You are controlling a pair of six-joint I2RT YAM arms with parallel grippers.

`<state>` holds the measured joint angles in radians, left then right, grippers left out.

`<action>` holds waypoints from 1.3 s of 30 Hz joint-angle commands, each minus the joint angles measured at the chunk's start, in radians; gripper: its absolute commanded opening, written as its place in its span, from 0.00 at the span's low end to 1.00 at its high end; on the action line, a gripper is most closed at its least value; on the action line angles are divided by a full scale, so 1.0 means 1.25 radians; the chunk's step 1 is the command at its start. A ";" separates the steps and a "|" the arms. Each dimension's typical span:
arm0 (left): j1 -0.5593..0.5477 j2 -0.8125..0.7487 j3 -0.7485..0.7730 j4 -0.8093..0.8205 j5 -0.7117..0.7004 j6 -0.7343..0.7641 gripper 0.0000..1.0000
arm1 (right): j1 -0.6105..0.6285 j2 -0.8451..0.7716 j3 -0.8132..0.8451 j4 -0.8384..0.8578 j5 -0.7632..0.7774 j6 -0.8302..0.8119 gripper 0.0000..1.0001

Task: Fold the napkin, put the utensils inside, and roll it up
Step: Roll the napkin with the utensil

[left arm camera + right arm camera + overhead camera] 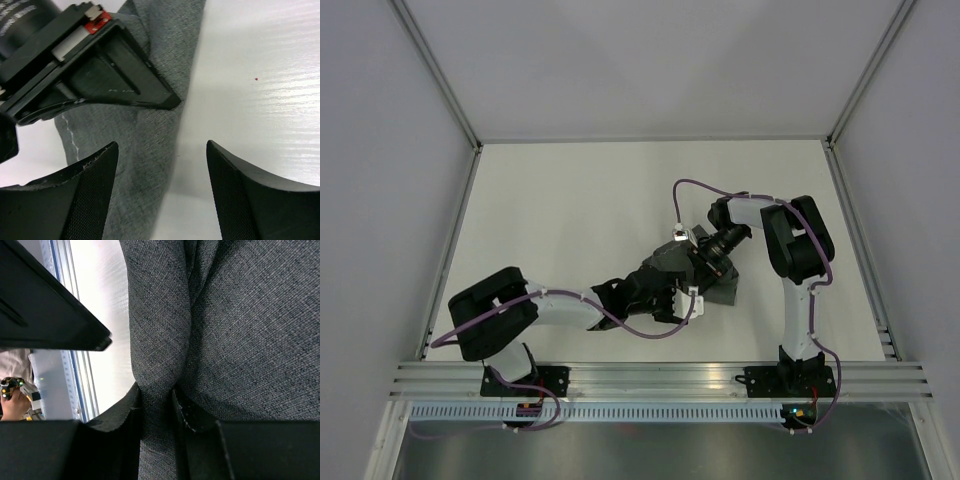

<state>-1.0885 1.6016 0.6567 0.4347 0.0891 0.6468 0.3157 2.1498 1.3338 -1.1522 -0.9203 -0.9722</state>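
The dark grey napkin (725,288) lies bunched near the table's middle, mostly under both grippers. My right gripper (156,397) is shut on a raised fold of the napkin (240,315), with cloth pinched between its two fingers. My left gripper (161,150) stands open just above the napkin's edge (145,165), its left finger over cloth and its right finger over bare table, nothing between them. Seen from above, the left gripper (665,278) and right gripper (700,268) sit close together. The utensils are out of view.
The right gripper's black body (115,75) crosses just ahead of my left fingers. A finger of the left gripper (45,305) shows at the right wrist view's upper left. White table (570,220) spreads around; the aluminium rail (660,378) runs along the near edge.
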 commanded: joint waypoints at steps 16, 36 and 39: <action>0.007 0.162 0.135 -0.042 0.021 -0.012 0.43 | -0.021 0.047 0.009 0.054 0.114 -0.031 0.08; 0.106 0.232 0.330 -0.410 0.300 -0.227 0.02 | -0.106 -0.162 0.047 0.063 0.015 0.019 0.50; 0.122 0.240 0.345 -0.436 0.340 -0.252 0.02 | -0.144 -0.204 0.058 0.064 0.005 0.035 0.50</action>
<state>-0.9493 1.8675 1.0634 0.0219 0.3840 0.4355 0.1719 1.9720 1.3643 -1.1007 -0.8772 -0.9302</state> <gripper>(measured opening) 0.194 0.498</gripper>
